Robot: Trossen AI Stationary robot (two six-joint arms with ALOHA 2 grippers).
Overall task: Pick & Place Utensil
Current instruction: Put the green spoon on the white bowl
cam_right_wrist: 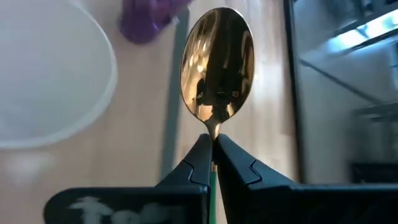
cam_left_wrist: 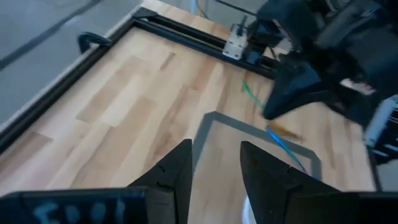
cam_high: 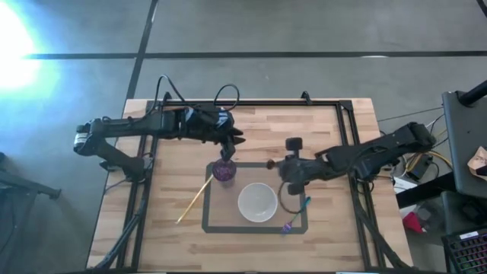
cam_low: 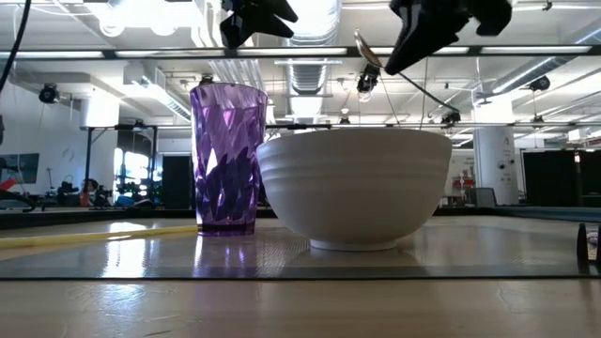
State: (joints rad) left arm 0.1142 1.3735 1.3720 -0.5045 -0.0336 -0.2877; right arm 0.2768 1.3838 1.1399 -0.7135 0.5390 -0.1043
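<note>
A gold spoon [cam_right_wrist: 217, 62] with a green handle is held in my right gripper [cam_right_wrist: 213, 146]. It hangs in the air [cam_low: 368, 54] over the table to the right of the purple cup [cam_high: 224, 171] and beyond the white bowl [cam_high: 257, 202]. Both the cup [cam_low: 227, 160] and the bowl [cam_low: 355, 188] stand upright on their bases inside a grey taped rectangle [cam_high: 205, 217]. My left gripper [cam_high: 230, 152] hovers open just above the cup's far side and touches nothing; its fingers [cam_left_wrist: 177, 171] stand apart. My right gripper pinches the spoon's neck [cam_right_wrist: 214, 129], just behind the gold bowl, between its two fingertips. The fingers come from the table's right, slanting slightly down, and lie along the spoon. The spoon sticks out ahead of them toward the table's left, lifted clear of everything.
A yellow stick [cam_high: 194, 199] lies flat across the taped rectangle's left edge. A green and purple utensil [cam_high: 297, 215] lies at the rectangle's right near corner. A black frame rail [cam_high: 346, 129] borders the table, and bare wood stretches along the far side.
</note>
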